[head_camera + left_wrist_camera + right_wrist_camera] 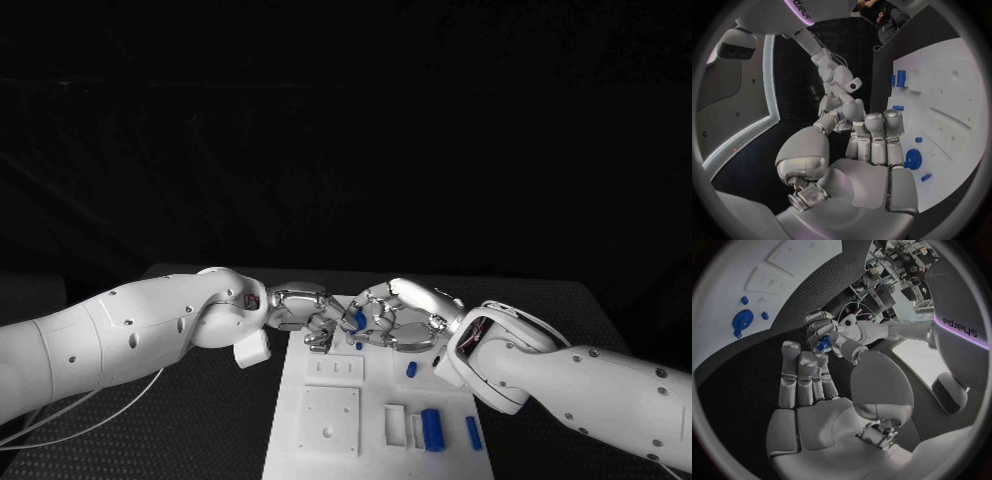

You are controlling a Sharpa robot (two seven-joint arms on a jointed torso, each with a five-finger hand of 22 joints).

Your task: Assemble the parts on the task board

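Observation:
The white task board (pixel 329 440) lies in the middle of the table. Above its far end my two hands meet. My left hand (pixel 297 310) pinches a small blue part (pixel 356 318) at its fingertips; the right wrist view shows that blue part (pixel 823 343) in the left hand (pixel 826 332). My right hand (pixel 400 316) is close beside it, and its fingers (pixel 804 380) are bent, part open, with nothing in them. In the left wrist view the part is hidden behind the left hand's own fingers (pixel 873 137).
On the board lie a small blue piece (pixel 411 369), a blue cylinder (pixel 431 430), a blue bar (pixel 473 432) and white blocks (pixel 394 425). A round blue disc (pixel 912 159) sits near the board's far end, also seen as the disc (pixel 742 320).

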